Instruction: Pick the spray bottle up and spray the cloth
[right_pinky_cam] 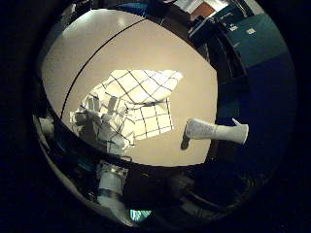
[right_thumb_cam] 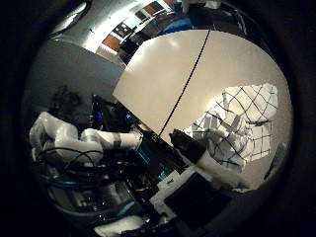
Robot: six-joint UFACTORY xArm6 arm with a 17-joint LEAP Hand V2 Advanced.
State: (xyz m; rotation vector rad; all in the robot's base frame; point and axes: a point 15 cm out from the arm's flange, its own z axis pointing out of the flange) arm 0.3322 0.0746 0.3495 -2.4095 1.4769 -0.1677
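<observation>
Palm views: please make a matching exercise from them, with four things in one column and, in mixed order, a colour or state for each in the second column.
Things:
1. cloth
2. table
3. line on the table
4. robot arm

Descriptions:
A. thin, dark, straight
B. white with dark checks, crumpled
C. white, off the table's edge
D. plain beige

Pairs: 1-B, 2-D, 3-A, 4-C
</observation>
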